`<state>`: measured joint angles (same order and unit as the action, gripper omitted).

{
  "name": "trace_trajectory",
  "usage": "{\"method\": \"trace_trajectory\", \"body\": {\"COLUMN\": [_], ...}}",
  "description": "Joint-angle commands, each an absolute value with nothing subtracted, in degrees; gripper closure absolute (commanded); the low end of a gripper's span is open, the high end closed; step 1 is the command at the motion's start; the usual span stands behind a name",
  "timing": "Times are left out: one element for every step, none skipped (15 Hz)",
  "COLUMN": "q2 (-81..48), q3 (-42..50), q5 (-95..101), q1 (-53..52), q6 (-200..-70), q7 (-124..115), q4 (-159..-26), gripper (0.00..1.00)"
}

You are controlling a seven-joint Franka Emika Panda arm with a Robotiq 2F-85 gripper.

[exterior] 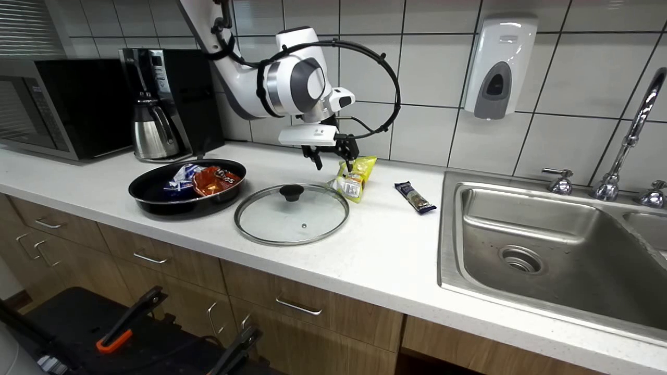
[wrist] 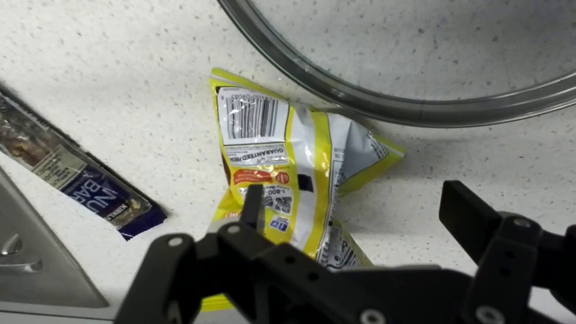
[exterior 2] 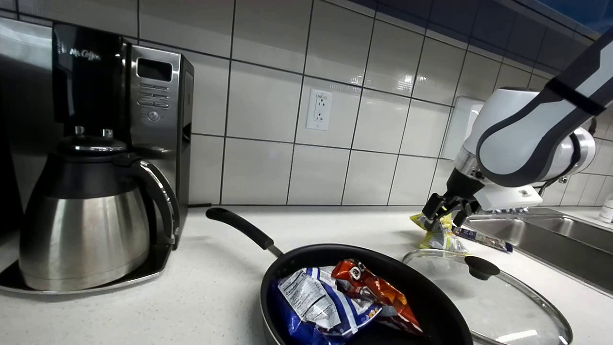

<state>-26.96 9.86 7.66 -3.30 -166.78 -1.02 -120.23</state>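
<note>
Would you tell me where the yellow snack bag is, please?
In an exterior view, the yellow snack bag lies on the counter near the open pincer, with the glass lid to its left and the nut bar to its right.

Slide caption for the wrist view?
Open hand near a yellow bag, with the lid, nut bar and sink edge also in frame.
</note>
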Motion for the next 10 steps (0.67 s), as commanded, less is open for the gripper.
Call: {"method": "trace_trajectory", "body": {"q2": [-28.5, -28.7, -28.9, -29.1, -29.2, -29.2, -29.3, -29.5, -29.6, -29.6], "q3": [11.9, 12.4, 12.4, 12.5, 12.4, 12.2, 11.9, 12.1, 11.9, 11.7], "q5": [8.9, 9.0, 8.9, 8.9, 8.8, 8.6, 8.6, 8.7, 8.6, 8.5], "q1": [-4.7, -5.0, -4.9, -4.9, -4.7, -4.5, -4.3, -4.4, -4.2, -4.1], "q6": [-166.6, -166.6, -166.6, -166.5, -166.6, -166.6, -166.6, -166.9, -166.9, -167.1], "q7": [-4.5, -5.0, -4.9, -4.9, -4.8, -4.5, -4.2, -4.3, -4.1, -3.9], "q4": [-118.3, -118.1, -117.9, -117.7, -117.6, -117.5, -117.3, -117.2, -117.2, -117.2], "gripper": [0.0, 0.0, 0.0, 0.0, 0.0, 0.0, 0.0, 0.25, 0.26, 0.32]}}
